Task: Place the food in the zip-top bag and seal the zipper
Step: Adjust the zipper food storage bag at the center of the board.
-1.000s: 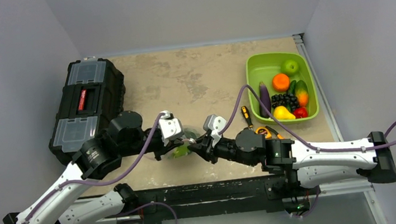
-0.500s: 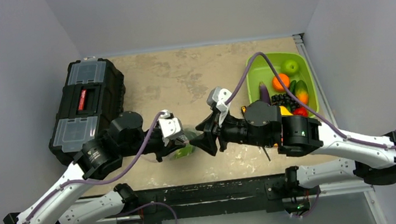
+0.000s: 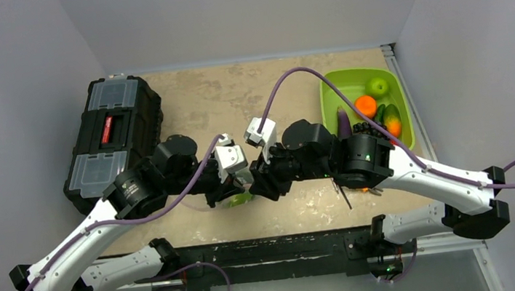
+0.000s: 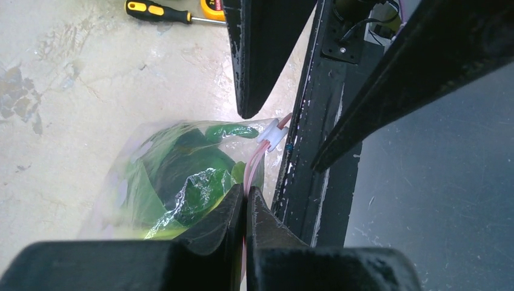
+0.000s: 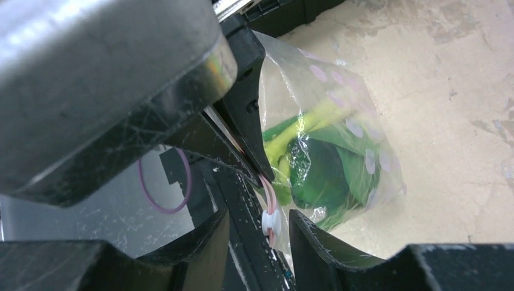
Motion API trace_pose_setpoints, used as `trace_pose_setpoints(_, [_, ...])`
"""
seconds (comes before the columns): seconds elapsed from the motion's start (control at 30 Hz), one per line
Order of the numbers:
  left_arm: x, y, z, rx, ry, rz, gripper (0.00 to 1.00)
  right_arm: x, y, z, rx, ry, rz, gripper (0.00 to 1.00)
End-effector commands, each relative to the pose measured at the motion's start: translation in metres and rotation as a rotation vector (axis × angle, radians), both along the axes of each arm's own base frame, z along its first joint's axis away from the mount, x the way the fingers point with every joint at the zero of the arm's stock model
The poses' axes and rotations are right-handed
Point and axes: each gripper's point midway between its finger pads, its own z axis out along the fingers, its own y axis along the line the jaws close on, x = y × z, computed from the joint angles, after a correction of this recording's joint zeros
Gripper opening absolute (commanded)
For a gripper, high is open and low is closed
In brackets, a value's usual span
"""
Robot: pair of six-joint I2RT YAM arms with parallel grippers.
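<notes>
The clear zip-top bag (image 4: 139, 182) hangs just over the table's front edge, with the leafy green food (image 4: 200, 176) inside it. My left gripper (image 4: 246, 193) is shut on the pink zipper (image 4: 257, 159), a little way from the white slider (image 4: 273, 133). In the right wrist view the bag (image 5: 357, 109) and food (image 5: 321, 170) lie beyond my right gripper (image 5: 259, 219). It stands open with the slider (image 5: 271, 222) between its fingers, neither pad touching it. From above, both grippers (image 3: 242, 184) (image 3: 259, 186) meet over the bag (image 3: 239, 199).
A black toolbox (image 3: 113, 136) sits at the left. A lime-green bin (image 3: 335, 85) with fruit and an eggplant stands at the right. A yellow-handled screwdriver (image 4: 160, 11) and a tape measure (image 4: 212, 7) lie to the right of the bag. The black front rail (image 4: 309, 151) runs beside the bag.
My right arm has swung up and to the left, its gripper has opened, and it now straddles the slider. The left gripper keeps its hold and has shifted slightly right.
</notes>
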Motion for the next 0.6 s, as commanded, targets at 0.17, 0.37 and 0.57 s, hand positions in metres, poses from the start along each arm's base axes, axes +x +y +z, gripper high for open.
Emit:
trace_pose_setpoints(0.17, [-0.004,-0.002,0.019,-0.057,-0.016,-0.012,0.0,0.0,-0.005,0.012,0.01,-0.028,0.014,0.33])
trace_pose_setpoints(0.37, [-0.004,-0.003,0.021,-0.062,-0.02,-0.014,0.0,-0.003,0.002,0.009,0.017,-0.016,0.042,0.33])
trace_pose_setpoints(0.57, [-0.003,-0.004,0.023,-0.071,-0.023,-0.013,0.0,-0.003,0.005,0.005,0.011,-0.02,0.05,0.28])
